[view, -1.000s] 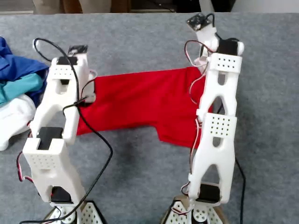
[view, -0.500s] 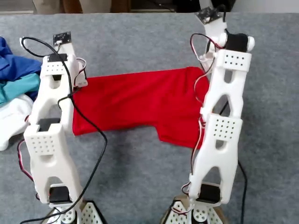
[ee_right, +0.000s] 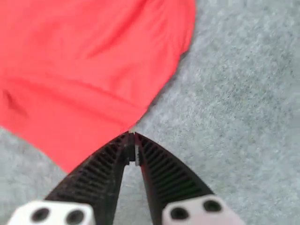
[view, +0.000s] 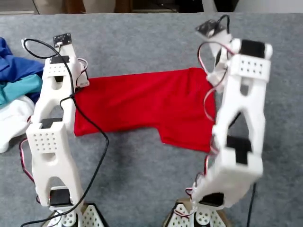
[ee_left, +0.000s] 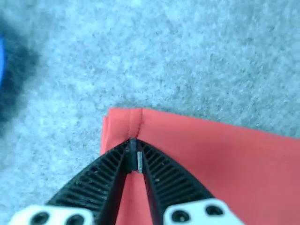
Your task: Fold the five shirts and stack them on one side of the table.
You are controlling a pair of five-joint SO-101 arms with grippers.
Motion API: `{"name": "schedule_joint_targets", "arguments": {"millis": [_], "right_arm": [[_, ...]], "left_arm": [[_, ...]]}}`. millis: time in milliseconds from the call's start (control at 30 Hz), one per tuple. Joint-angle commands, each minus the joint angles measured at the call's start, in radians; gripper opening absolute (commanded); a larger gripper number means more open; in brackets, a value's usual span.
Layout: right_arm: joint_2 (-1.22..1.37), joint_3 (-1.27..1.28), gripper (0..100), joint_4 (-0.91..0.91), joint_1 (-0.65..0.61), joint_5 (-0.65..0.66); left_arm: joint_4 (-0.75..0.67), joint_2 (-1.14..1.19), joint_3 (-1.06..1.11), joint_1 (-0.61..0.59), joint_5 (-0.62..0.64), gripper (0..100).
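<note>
While the red shirt [view: 142,104] lies spread out, left gripper [ee_left: 133,159] and right gripper [ee_right: 131,150], both pressed together, sit at its opposite ends.

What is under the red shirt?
Only the grey table shows around the red shirt, which lies flat on it. Whatever is beneath the fabric is covered, so I cannot tell.

Grey felt table [view: 142,40]; red shirt [view: 142,101] spread flat mid-table, heap [view: 19,85] of blue, teal, white shirts at left edge.
</note>
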Motion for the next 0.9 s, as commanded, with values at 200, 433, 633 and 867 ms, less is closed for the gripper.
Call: {"name": "schedule_joint_targets", "arguments": {"millis": [200, 433, 633, 867], "right_arm": [[-0.42, 0.792, 0.9, -0.338, -0.007, 0.213], [-0.578, 0.96, 2.3, -0.351, -0.102, 0.313], [-0.829, 1.153, 12.3, -0.308, -0.214, 0.382], [-0.98, 1.42, 12.5, -0.497, -0.262, 0.448]], "left_arm": [[-0.02, -0.004, -0.068, -0.051, 0.071, 2], [-0.028, -0.004, -0.071, -0.075, 0.074, 2], [-0.028, 0.004, -0.095, -0.098, 0.074, 2], [-0.026, 0.004, -0.094, -0.106, 0.069, 2]]}}
